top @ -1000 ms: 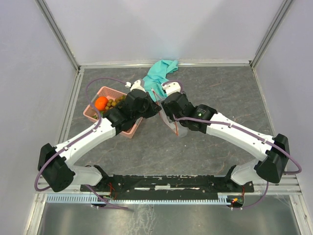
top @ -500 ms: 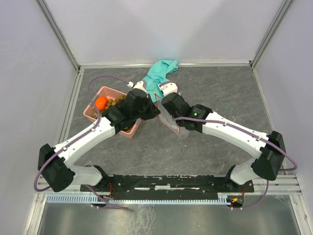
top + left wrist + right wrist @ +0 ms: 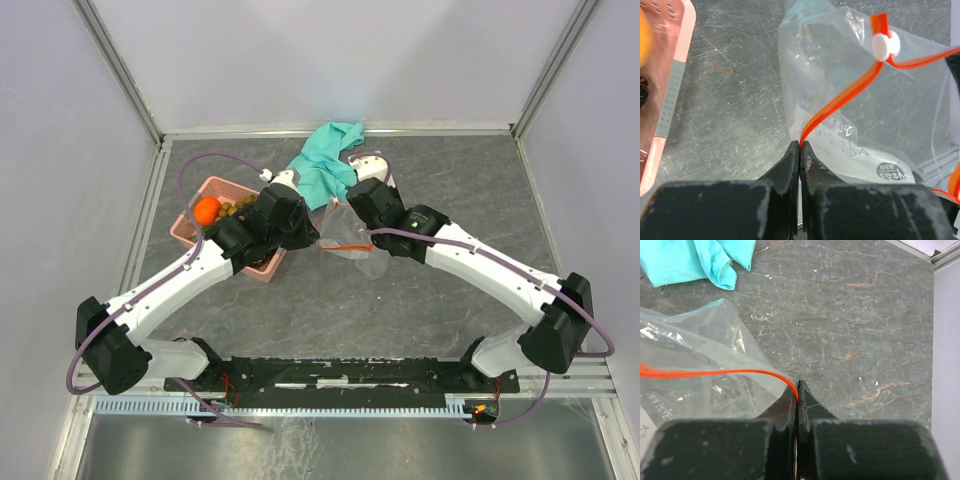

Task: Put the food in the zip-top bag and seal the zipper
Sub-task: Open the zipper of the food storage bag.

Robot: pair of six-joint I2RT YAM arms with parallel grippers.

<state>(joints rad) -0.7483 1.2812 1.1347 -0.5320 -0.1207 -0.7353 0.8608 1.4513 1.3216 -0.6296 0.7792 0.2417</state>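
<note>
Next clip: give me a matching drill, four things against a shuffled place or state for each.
Things:
1. left gripper
2. teal cloth
3. orange fruit
4. zipper slider

Place or state:
A. in the pink basket
B. white, sitting on the zipper
C. shut on the zip-top bag at its mouth
D. bunched near the table far edge

Pairs: 1-C, 2-D, 3-A, 4-B.

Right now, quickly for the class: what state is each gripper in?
Left gripper: closed on the zipper of the zip-top bag.
Right gripper: closed on the zipper's other end.
</note>
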